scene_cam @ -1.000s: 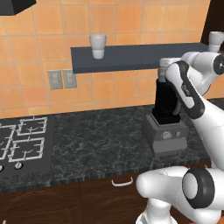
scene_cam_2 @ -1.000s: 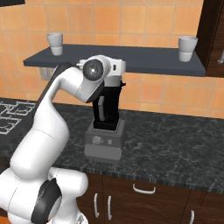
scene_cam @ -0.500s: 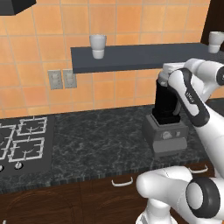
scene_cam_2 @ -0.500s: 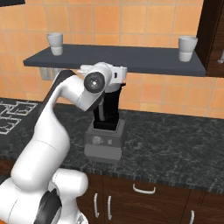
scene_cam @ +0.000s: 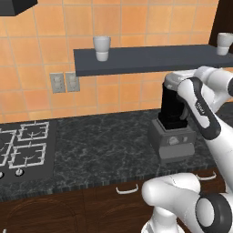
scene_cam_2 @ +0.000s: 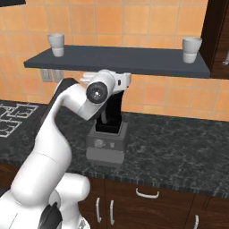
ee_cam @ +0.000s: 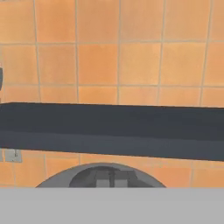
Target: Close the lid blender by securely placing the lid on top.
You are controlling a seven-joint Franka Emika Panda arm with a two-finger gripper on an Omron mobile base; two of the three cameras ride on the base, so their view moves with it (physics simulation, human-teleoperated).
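Near the front edge of black-speckled stone counter [scene_cam: 104, 145], out from orange glazed wall tile [scene_cam: 136, 22], stands the blender [scene_cam: 174, 132]: boxy matte grey base with a small round front knob, tall glossy black jar above it, straight-sided. Seen again from the right base camera as blender [scene_cam_2: 107, 134], its upper part masked by the white arm's rounded wrist joint. At the bottom of the hand camera, shows as a grey domed arc, the lid [ee_cam: 101, 175], smooth and round, with a darker blocky knob at its centre. Gripper [ee_cam: 110, 179] clenched on that knob, dark finger tips pressed close together on it. Whether seated on the jar's rim or just above it, cannot tell; hidden behind the hand in both base views. Overhead, runs a flat dark slate-coloured shelf [scene_cam: 141, 59] along the wall, carrying white tapered cups [scene_cam: 102, 48], one toward each end. Left of the counter, sits a stove top [scene_cam: 22, 145] with pale square wire grates. Below, dark wood cabinet fronts [scene_cam_2: 147, 205] with curved pale handles.
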